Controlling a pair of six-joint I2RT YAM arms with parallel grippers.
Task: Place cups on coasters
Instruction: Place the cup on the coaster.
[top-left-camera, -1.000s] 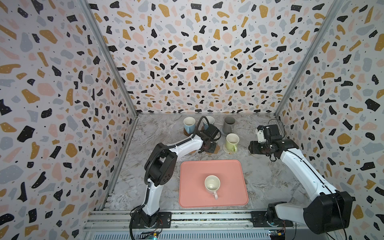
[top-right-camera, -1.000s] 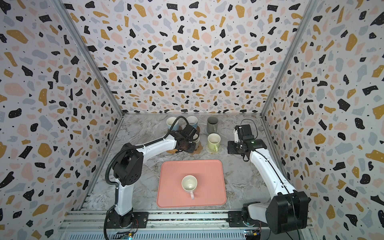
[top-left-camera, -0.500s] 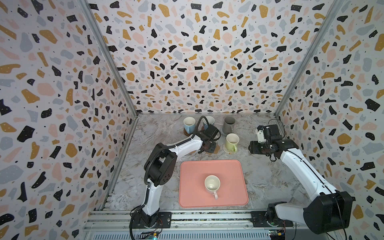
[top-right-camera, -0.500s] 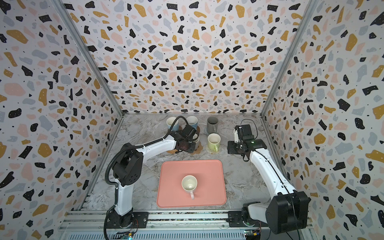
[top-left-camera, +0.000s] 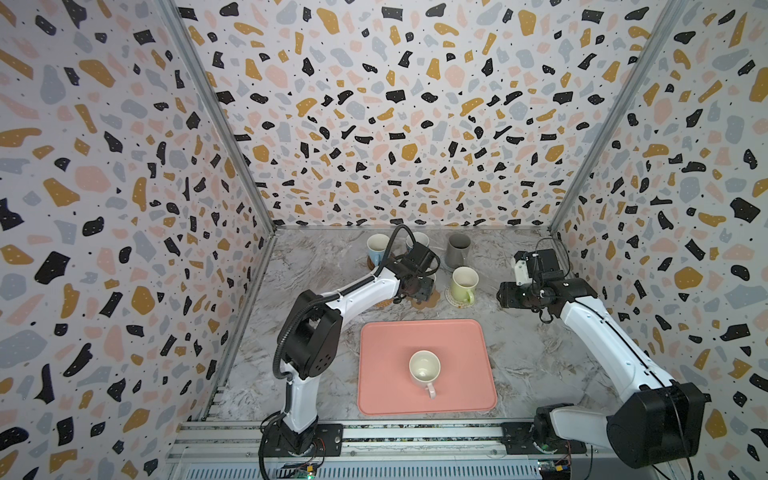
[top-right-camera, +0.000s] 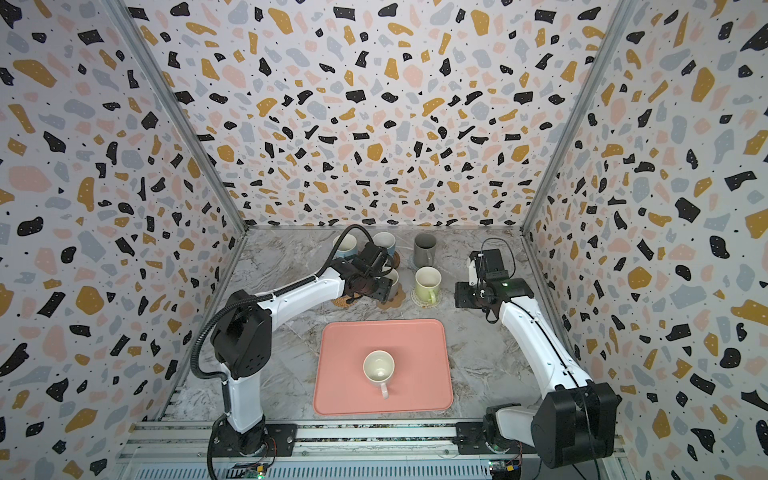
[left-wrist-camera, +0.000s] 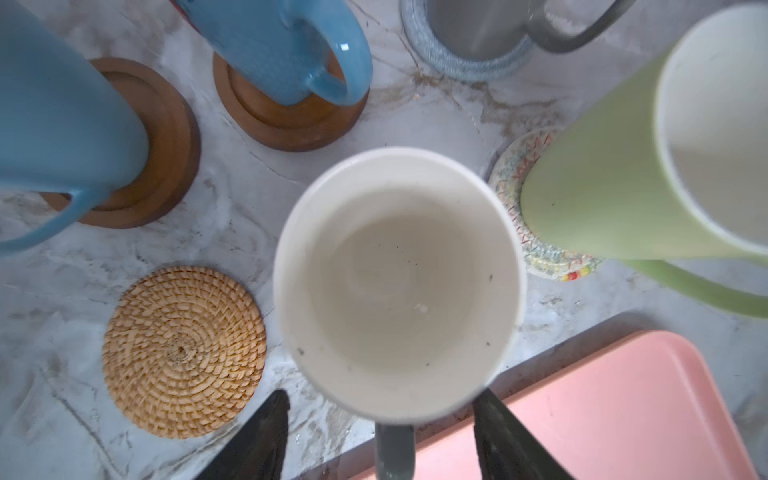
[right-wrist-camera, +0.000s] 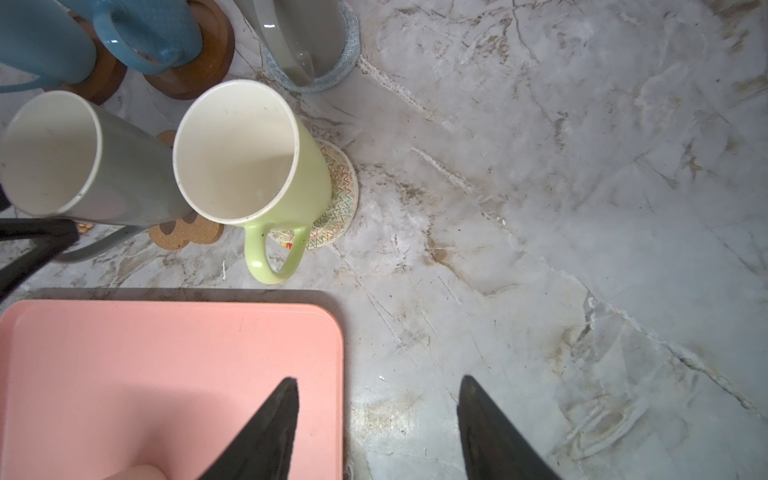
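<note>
The left pincer (left-wrist-camera: 381, 392) stands open. Its two dark fingers (left-wrist-camera: 266, 436) flank the handle of the grey mug (left-wrist-camera: 395, 282), with a clear gap on each side of the handle. That mug stands upright on the paw-shaped coaster (right-wrist-camera: 187, 232), whose brown lobes show from under its base.

Just beside it, the light green mug (top-left-camera: 464, 278) sits on the whitish patterned coaster (right-wrist-camera: 336, 199), its handle turned toward the pink tray (top-left-camera: 457, 345). Nearer the back wall, a light blue mug (left-wrist-camera: 266, 45) rests on a brown wooden disc (left-wrist-camera: 291, 116), and a second light blue mug (left-wrist-camera: 54, 116) rests on a second wooden disc (left-wrist-camera: 162, 158). The taller dark grey mug (top-left-camera: 457, 251) stands on the grey-blue woven coaster (left-wrist-camera: 457, 66).

The rattan coaster (left-wrist-camera: 183, 353) lies flat on the marbled surface (right-wrist-camera: 540, 208) just beside the grey mug, its whole woven top in view. The pink mug (top-left-camera: 424, 368) stands upright near the middle of the tray, well apart from every coaster, with its handle pointing toward the arms' bases.

The right pincer (right-wrist-camera: 379, 379) is open as well, with nothing between its fingers. In the right wrist view one finger shows over the tray's edge and the other over the marble, apart from the light green mug.
</note>
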